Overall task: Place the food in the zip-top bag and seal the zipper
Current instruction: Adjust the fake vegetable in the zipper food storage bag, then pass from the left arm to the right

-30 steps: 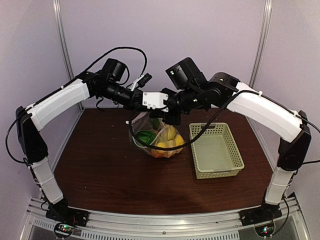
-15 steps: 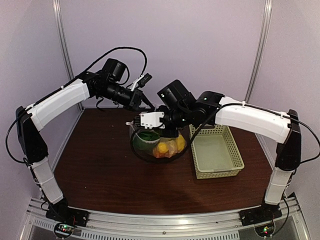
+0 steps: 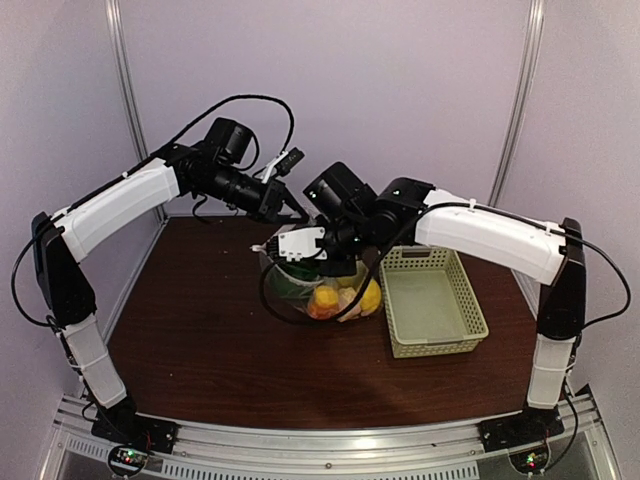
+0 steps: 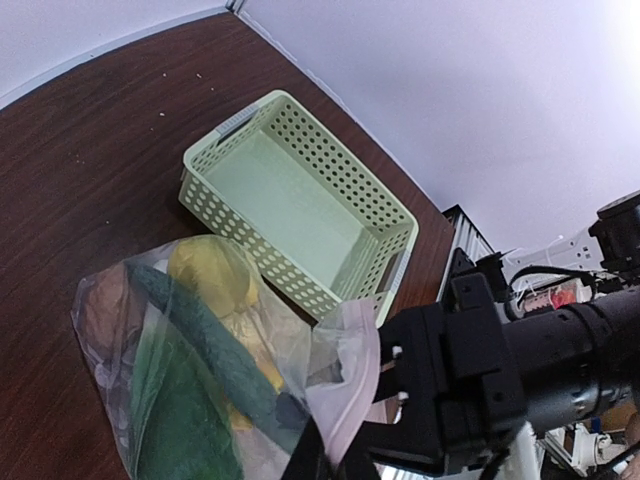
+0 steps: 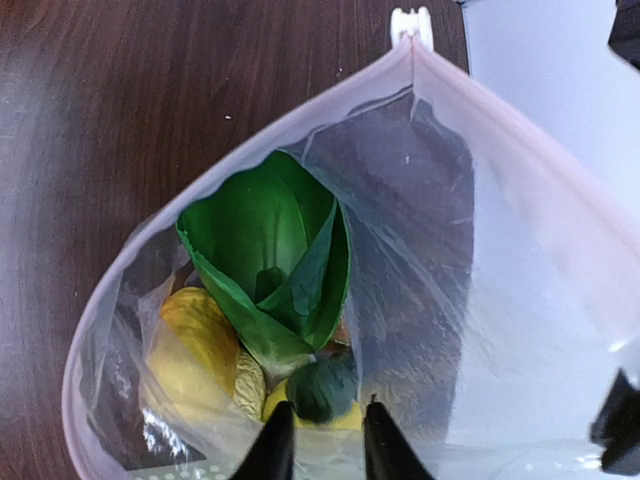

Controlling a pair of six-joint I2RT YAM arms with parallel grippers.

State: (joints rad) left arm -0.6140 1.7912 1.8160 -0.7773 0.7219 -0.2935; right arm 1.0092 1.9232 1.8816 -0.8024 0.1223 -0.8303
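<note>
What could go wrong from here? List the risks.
1. The left gripper pinches the bag at one spot only; a slip could spill the food.
2. The bag gapes open; the right gripper could snag it.
3. A black cable loops in front of the bag and could drag it.

in its own view the left gripper (image 4: pixel 318 458) is cut off by the bottom edge, and so is the lower part of the zip-top bag (image 4: pixel 200 380); we see its pinch on the bag's rim only in part. from above, the right arm's wrist (image 3: pixel 345 215) hides that gripper's tips and the bag's mouth. the right gripper (image 5: pixel 324 430) shows only two dark tips, a little apart. a brown piece (image 4: pixel 100 312) is a blur behind the plastic.
</note>
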